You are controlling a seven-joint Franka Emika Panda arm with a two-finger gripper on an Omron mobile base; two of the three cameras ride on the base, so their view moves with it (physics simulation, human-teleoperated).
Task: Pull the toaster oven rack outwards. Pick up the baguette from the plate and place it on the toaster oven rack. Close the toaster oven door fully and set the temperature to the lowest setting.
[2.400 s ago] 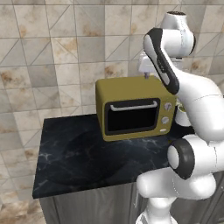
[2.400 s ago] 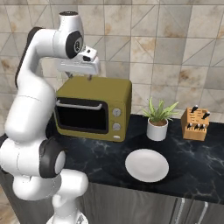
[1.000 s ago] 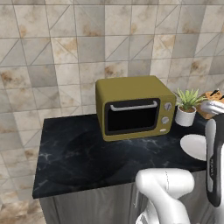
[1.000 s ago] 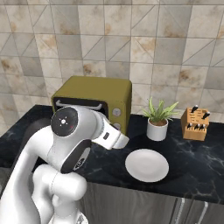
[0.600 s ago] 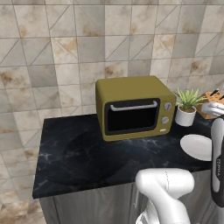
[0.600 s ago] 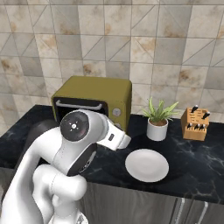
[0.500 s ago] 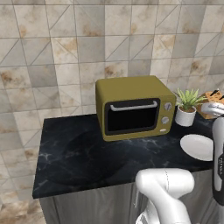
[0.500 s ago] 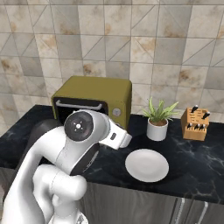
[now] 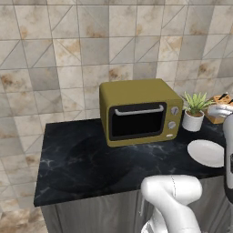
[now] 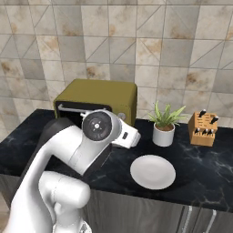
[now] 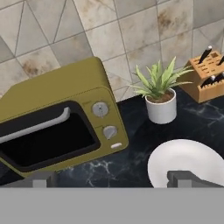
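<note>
While the gripper hangs above the counter with its jaws spread wide and nothing between them, the bare plate and shut door suggest the baguette is loaded and the door closed. In the hand view one fingertip sits over the near rim of the plate and the other toward the front corner of the oven; the gripper touches neither.

The plate lies flat near the counter's front edge, toward its right end, well apart from the oven. Its white surface is bare in all three views. The baguette cannot be located on it, nor anywhere else on the counter as shown.

The oven stands toward the back edge, roughly mid-counter. Its door is shut flush, the silver handle running along the top of the glass. The rack is not drawn out; whether it sits inside cannot be told through the dark glass. Two grey knobs are stacked on the panel right of the door; their settings are too small to read.

A potted plant stands just behind the plate, and a knife block sits near the back right corner.

Assessment: the task appears to be near its end. Only setting the temperature appears to remain. The missing baguette is most likely already in the oven.
</note>
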